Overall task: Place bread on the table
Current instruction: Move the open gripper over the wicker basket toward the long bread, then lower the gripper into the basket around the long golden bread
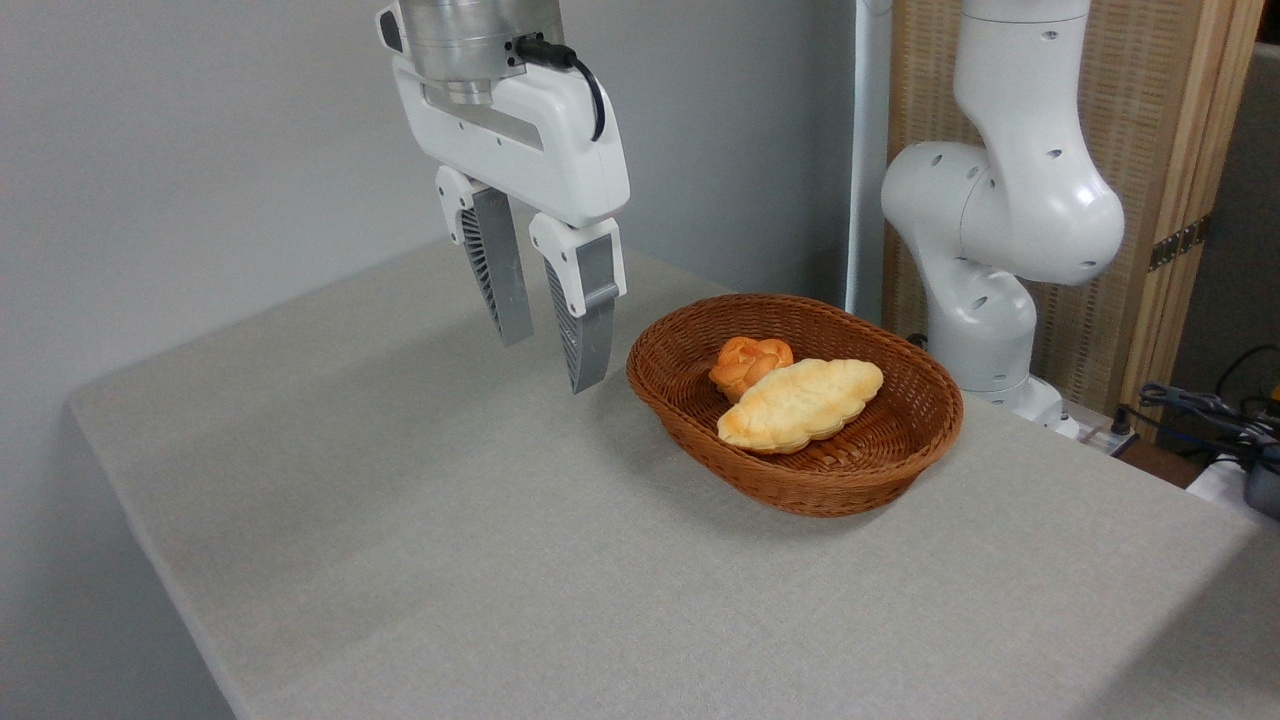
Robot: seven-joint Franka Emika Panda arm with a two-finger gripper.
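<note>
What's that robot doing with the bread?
A white robot arm's gripper hangs open and empty above the grey-beige cloth-covered table, just left of a brown oval wicker basket. The long pale-golden bread lies inside the basket, beside a small round orange knotted bun and seemingly touching it. Nothing has been picked up yet. The robot is meant to put the bread on the table.
</note>
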